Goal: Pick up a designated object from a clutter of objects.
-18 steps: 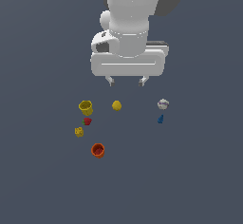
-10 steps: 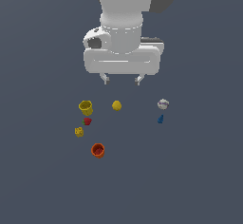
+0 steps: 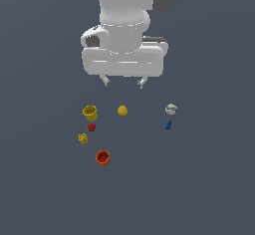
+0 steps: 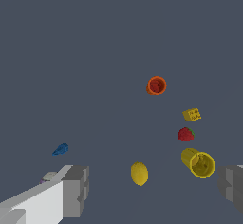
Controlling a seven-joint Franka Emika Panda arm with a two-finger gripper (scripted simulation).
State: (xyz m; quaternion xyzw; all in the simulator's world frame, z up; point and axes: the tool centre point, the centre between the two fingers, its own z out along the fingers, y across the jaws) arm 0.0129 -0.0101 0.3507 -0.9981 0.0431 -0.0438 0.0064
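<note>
1. In the exterior view, the big white arm hangs above the dark grey counter [image 3: 209, 194]. Its claw [image 3: 123, 83] points down, and its two small fingers are spread wide apart with nothing between them.
2. The whitish ball [image 3: 171, 109] with faint dark marks lies on the counter, toward the exterior view's right of the claw. It is not under the fingers, and nothing touches it.
3. A tiny blue piece [image 3: 169, 125] lies just beside the whitish ball, a little nearer the camera.
4. A yellow ball [image 3: 122, 110] lies on the counter about under the middle of the claw.
5. On the exterior view's left are a yellow cup [image 3: 90, 112], a red strawberry [image 3: 91, 127] and a yellow block [image 3: 83, 138], close together. An orange-red cup [image 3: 102, 157] sits nearest the camera, apart from them.
6. In the wrist view, the two grey fingers [image 4: 76, 191] show at the two sides, far apart, with nothing held.
7. The whitish ball [image 4: 49, 176] peeks out right next to one finger, partly hidden by it. The blue piece [image 4: 60, 149] lies near it.
8. The yellow ball [image 4: 139, 173] lies between the two fingers. The yellow cup [image 4: 199, 163] stands upright, its open mouth facing the camera, close to the other finger.
9. The strawberry [image 4: 185, 134], the yellow block [image 4: 191, 115] and the orange-red cup [image 4: 156, 85] lie farther off.
</note>
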